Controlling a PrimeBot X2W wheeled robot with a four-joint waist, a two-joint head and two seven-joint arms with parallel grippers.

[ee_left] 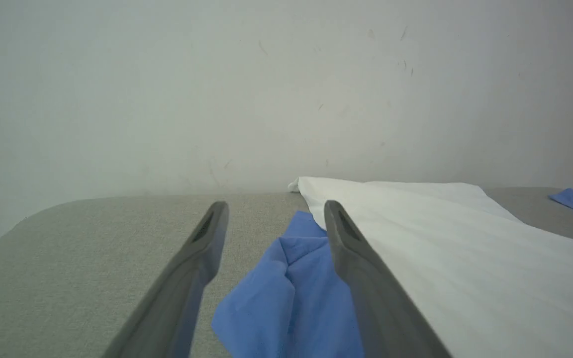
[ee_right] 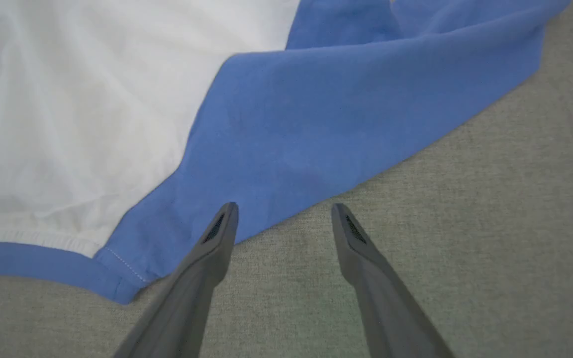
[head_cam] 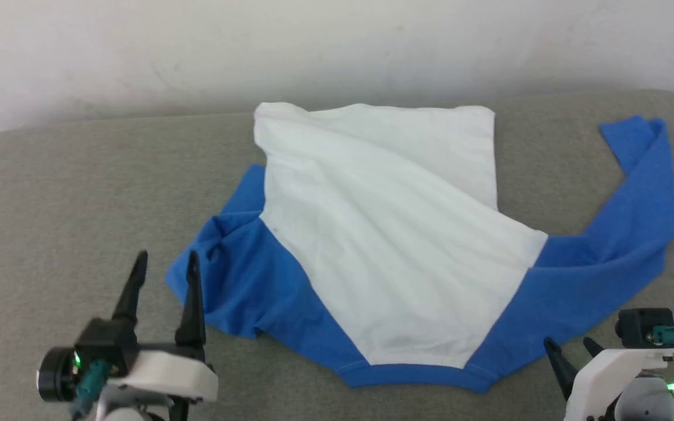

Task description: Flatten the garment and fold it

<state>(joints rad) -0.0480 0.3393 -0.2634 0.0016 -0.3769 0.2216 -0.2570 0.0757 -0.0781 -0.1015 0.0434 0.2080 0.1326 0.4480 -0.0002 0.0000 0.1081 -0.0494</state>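
Head view: the T-shirt (head_cam: 395, 234) lies rumpled on the grey padded surface (head_cam: 50, 204). The left gripper (head_cam: 167, 255) and right gripper (head_cam: 568, 341) hang empty with fingers spread beside its near corners, probably poised to tug it flat.

garment (ee_right: 316, 109) cut off in right wrist view, right claw (head_cam: 567, 341) base cropped below

The garment (head_cam: 395, 245) lies on the surface (head_cam: 50, 204), left claw (head_cam: 167, 254) beside its left edge, right claw (head_cam: 567, 341) at its near-right edge.
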